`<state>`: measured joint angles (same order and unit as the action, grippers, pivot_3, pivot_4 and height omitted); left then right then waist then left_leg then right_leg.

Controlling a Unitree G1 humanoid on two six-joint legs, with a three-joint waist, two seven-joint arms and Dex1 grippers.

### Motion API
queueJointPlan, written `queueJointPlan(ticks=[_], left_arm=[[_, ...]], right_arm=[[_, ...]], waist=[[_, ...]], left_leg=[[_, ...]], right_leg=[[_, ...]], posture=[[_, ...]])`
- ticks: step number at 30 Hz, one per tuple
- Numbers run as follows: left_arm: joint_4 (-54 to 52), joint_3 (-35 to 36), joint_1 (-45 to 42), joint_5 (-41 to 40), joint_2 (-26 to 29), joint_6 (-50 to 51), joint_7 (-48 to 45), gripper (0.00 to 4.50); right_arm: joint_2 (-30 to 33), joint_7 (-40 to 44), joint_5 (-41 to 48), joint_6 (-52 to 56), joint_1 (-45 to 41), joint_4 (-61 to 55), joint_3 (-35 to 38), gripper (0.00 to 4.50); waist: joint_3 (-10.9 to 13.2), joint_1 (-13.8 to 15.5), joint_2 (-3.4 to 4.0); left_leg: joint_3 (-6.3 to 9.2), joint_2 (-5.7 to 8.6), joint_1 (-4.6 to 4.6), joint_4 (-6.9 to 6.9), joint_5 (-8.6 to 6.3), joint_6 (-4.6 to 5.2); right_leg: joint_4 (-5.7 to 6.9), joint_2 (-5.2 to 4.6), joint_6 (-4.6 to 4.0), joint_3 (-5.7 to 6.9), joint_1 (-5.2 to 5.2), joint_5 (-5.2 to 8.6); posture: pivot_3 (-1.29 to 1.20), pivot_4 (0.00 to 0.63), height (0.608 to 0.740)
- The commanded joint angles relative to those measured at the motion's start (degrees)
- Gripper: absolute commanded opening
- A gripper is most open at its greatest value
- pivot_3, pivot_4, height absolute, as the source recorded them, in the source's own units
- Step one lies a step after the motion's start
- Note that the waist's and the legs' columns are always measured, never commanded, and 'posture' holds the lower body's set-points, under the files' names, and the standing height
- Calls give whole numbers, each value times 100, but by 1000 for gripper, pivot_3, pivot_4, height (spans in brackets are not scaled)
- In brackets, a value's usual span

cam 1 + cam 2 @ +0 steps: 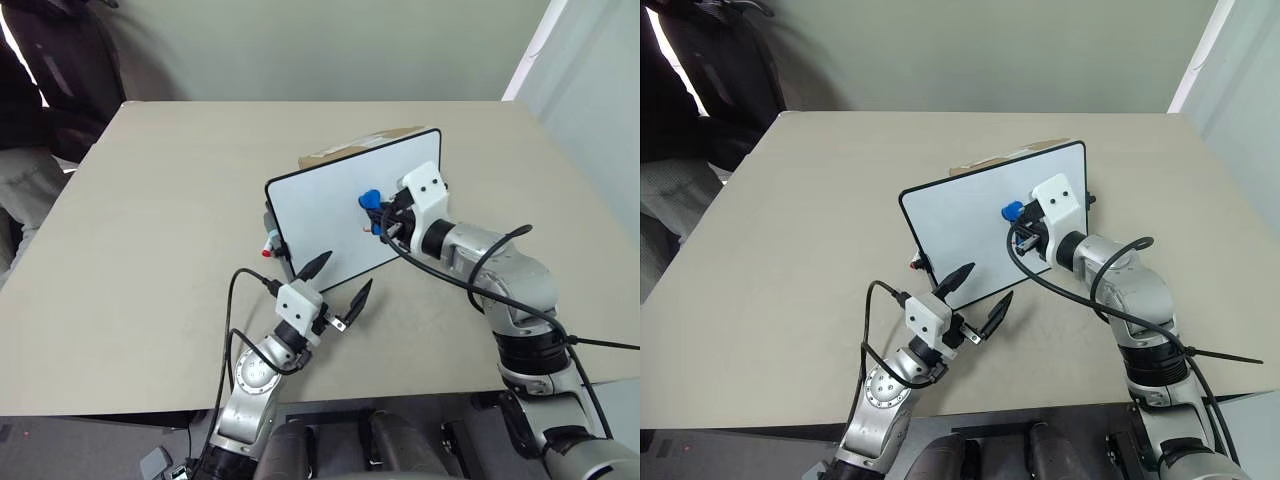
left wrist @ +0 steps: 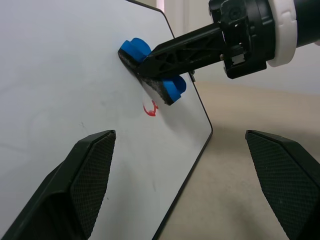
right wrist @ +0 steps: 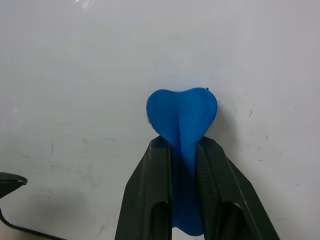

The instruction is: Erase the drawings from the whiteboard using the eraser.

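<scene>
left wrist view has the right gripper (image 2: pixel 150 67) clamped on the eraser (image 2: pixel 134 50), felt pressed to the propped whiteboard (image 1: pixel 330 215) just above the red drawings (image 2: pixel 150 109). too hard a push could tip the board; the left gripper (image 1: pixel 340 285) gapes empty near its lower edge.

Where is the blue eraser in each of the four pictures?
Left eye view: the eraser is pinched in the right gripper, right of the whiteboard's middle.
Right eye view: same spot, against the board's right part.
Left wrist view: pressed on the board just above the red drawing.
Right wrist view: it sticks out from between two black fingers.
Shared landmark: the whiteboard.
</scene>
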<state>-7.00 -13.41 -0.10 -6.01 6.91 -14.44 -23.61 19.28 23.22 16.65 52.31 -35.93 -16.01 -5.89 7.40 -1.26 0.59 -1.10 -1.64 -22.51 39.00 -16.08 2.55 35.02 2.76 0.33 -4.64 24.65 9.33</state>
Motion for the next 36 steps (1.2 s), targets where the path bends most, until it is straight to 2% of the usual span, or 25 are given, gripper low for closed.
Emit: queueJointPlan(ticks=[1,10,25,36], left_arm=[[-221,41,26,-24,-7,-51,31,4500],[-219,25,3,-18,12,-59,-3,4500],[-167,35,-35,-19,15,-59,-14,4500],[-190,44,-27,-12,29,-69,8,4500]], right_arm=[[115,0,-142,0,249,288,-94,485],[100,-9,-271,-32,502,523,-341,485],[-90,20,-164,80,-136,-41,-244,485],[96,-13,-395,361,143,320,-563,485]], waist=[[0,7,-1],[1,-11,-3],[2,-24,-1],[2,-15,-2]], left_leg=[[1,0,4,0,0,0],[1,0,27,4,19,0],[1,-1,1,-7,30,-9],[1,-1,0,-1,28,-8]], right_leg=[[1,0,0,0,-2,0],[-2,1,10,-3,-28,-2],[1,3,-4,0,7,-8],[-2,2,-1,-1,3,-8]], posture=[[0,150,740],[0,150,740],[0,150,740],[0,150,740]])
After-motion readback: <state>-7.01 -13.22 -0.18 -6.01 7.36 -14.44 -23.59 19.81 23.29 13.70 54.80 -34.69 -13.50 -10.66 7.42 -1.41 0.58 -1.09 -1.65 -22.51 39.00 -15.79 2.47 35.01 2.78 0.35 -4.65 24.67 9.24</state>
